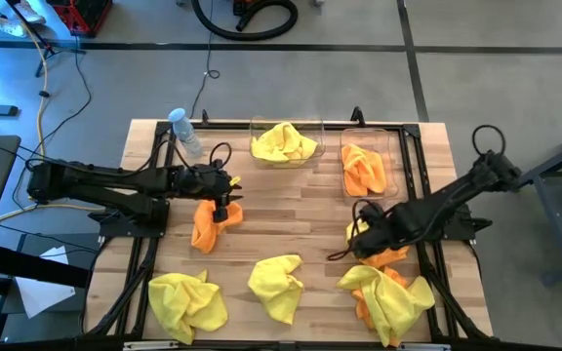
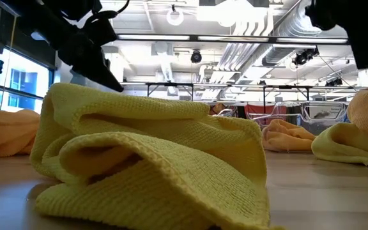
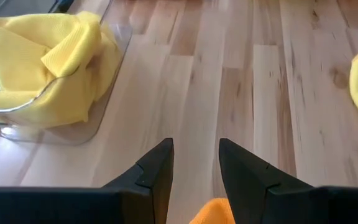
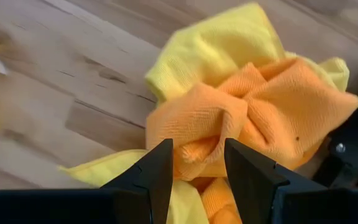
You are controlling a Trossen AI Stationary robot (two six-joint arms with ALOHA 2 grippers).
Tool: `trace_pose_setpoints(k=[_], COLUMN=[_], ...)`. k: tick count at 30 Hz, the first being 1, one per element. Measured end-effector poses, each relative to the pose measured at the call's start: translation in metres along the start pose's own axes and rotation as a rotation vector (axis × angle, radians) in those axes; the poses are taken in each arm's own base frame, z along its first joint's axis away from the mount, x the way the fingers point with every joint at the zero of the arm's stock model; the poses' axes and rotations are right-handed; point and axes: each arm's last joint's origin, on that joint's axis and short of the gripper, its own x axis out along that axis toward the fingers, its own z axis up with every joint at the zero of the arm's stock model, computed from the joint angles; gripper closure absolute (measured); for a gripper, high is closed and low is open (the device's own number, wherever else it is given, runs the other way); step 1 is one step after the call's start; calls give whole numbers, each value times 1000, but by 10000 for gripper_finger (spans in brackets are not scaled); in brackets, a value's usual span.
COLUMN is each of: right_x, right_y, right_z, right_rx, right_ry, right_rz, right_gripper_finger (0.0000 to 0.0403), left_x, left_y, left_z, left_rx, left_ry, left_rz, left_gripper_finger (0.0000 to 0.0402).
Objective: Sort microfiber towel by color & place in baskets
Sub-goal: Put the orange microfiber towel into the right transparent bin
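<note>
My left gripper (image 1: 227, 203) (image 3: 196, 144) is left of the table's middle, part open and empty above an orange towel (image 1: 206, 226) that trails toward the near-left. My right gripper (image 1: 362, 234) (image 4: 197, 144) is part open over another orange towel (image 1: 386, 256) (image 4: 260, 106) lying atop a yellow towel (image 1: 393, 297) at the near right. Two clear baskets stand at the far edge. One basket (image 1: 254, 132) (image 3: 104, 93) holds a yellow towel (image 1: 283, 142). The other basket (image 1: 393, 146) holds an orange one (image 1: 363, 168). Two more yellow towels (image 1: 185, 302) (image 1: 276, 285) lie near the front. My left gripper holds nothing between its two fingers. The orange towel lies on the table below and beside the gripper. My right gripper comes from nearly straight above, with a raised fold (image 4: 199, 149) of the orange towel below its two fingers. The towel rests rumpled on the yellow towel (image 4: 216, 43) beneath it.
A small clear bottle (image 1: 185, 132) with a pale cap stands at the far left, near the left arm. Bare wood lies between the two grippers and in front of the baskets. The front yellow towel (image 2: 152, 166) fills the low view.
</note>
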Motion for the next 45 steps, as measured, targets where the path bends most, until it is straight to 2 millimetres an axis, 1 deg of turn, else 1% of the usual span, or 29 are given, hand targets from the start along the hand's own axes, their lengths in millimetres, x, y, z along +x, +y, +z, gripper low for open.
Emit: trace_pose_setpoints(k=[4, 11, 15, 19, 21, 23, 27, 28, 29, 32, 37, 41, 45], right_x=[14, 39, 47, 48, 49, 49, 48, 48, 46, 39, 13, -13, -37], right_y=[9, 23, 30, 32, 33, 35, 37, 36, 36, 33, 18, -2, -28], right_z=[-3, -8, -9, -9, -9, -9, -12, -13, -14, -16, -15, -9, 4], right_rx=[1, -98, -145, -144, -142, -145, -159, -158, -152, -130, -102, -69, -32], right_ry=[15, 41, 57, 43, 21, 1, -24, -38, -56, -98, -190, -318, -469], right_rz=[-64, -159, -150, -141, -128, -106, -89, -89, -84, -58, 41, 120, 169], right_gripper_finger=[264, 265, 265, 272, 286, 310, 379, 390, 395, 387, 400, 401, 401], left_x=[0, 0, -1, -1, -1, -1, -1, -1, -1, -1, -1, -1, -1], left_y=[0, 0, 0, 1, 1, 1, 1, 1, 0, 0, 0, 0, 0], left_z=[0, 2, 5, 6, 6, 6, 6, 6, 6, 6, 6, 6, 6], left_rx=[0, 21, 19, 18, 19, 19, 19, 19, 19, 19, 19, 11, 11], left_ry=[-2, -21, -31, -37, -37, -37, -37, -37, -37, -36, -36, -36, -36], left_rz=[0, 2, 3, 4, 4, 4, 4, 4, 3, 3, 3, 3, 4], left_gripper_finger=[287, 287, 287, 287, 287, 287, 287, 287, 287, 287, 287, 287, 287])
